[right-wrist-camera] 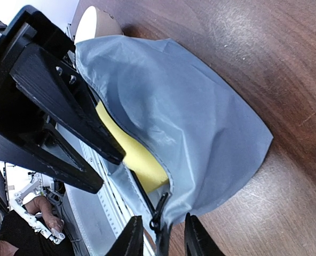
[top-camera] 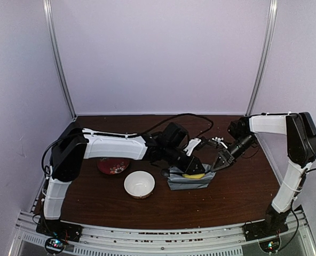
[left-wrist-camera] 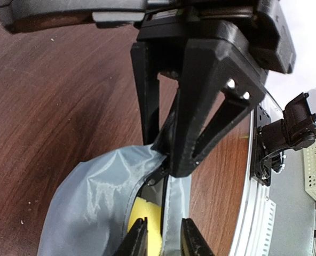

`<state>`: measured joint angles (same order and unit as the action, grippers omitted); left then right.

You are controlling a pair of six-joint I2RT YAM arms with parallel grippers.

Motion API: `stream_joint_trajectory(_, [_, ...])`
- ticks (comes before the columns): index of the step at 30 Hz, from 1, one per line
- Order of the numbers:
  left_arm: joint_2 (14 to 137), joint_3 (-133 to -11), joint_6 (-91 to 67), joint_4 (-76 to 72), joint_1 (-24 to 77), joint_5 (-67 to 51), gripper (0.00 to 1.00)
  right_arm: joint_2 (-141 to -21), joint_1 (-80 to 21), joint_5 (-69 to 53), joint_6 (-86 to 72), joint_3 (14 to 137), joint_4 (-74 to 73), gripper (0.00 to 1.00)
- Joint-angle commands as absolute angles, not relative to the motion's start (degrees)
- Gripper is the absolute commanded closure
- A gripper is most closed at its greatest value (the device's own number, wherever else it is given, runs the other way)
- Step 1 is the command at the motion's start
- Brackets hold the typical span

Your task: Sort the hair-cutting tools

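Grey pouch [top-camera: 187, 183] lies long axis nine-to-three o'clock, yellow item [top-camera: 194, 175] inside likewise; left gripper [left-wrist-camera: 163, 240] and right gripper [right-wrist-camera: 160, 237] slightly parted, straddling its rim.

A: How many bags?
B: One grey zip pouch [right-wrist-camera: 190, 117]. One yellow object [right-wrist-camera: 139, 157] too; I can't tell what it is.
A: Dishes?
B: One white bowl [top-camera: 139, 184] and one red patterned plate [top-camera: 111, 167].
A: Grippers?
B: Two: the left gripper [left-wrist-camera: 163, 242] and the right gripper [right-wrist-camera: 158, 237].

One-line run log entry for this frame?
left gripper: open, straddling grey pouch rim | right gripper: open, straddling zip pull | yellow item inside | hair-cutting tools: unseen
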<state>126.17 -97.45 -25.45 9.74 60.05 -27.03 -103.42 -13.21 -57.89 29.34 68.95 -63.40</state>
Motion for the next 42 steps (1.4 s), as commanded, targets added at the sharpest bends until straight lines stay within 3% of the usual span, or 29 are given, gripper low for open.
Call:
stream_joint_trajectory(1, [126.0,-96.2,-26.5,6.6,59.7,-27.6,0.79,-104.0,-14.6,-55.8,27.9,69.6,-62.5,0.73])
stream_joint_trajectory(7, [125.9,-95.9,-26.7,5.9,59.7,-27.5,0.79,-103.9,-14.6,-56.4,28.1,69.7,-62.9,0.94])
stream_joint_trajectory(10, [126.2,-96.1,-26.9,5.1,59.7,-27.4,0.78,-104.1,-14.6,-57.9,29.8,70.0,-64.5,1.00])
stream_joint_trajectory(18, [130.0,-99.2,-28.7,3.3,59.7,-29.6,0.70,-104.0,-14.5,-62.5,35.0,71.2,-68.8,1.00])
stream_joint_trajectory(27, [132.2,-100.9,-30.1,1.3,59.7,-32.3,0.71,-104.0,-14.6,-63.1,36.2,71.5,-69.8,1.00])
stream_joint_trajectory(36, [132.9,-101.3,-30.9,-0.3,59.6,-33.2,0.83,-104.0,-14.6,-62.8,36.4,71.5,-69.7,1.00])
stream_joint_trajectory(39, [132.2,-100.0,-30.9,-3.2,59.4,-35.0,0.96,-103.9,-14.5,-62.3,36.4,71.5,-69.7,1.00])
stream_joint_trajectory(42, [131.1,-98.4,-30.7,-4.8,59.2,-35.3,1.00,-103.6,-14.5,-62.2,36.4,71.9,-69.9,0.92])
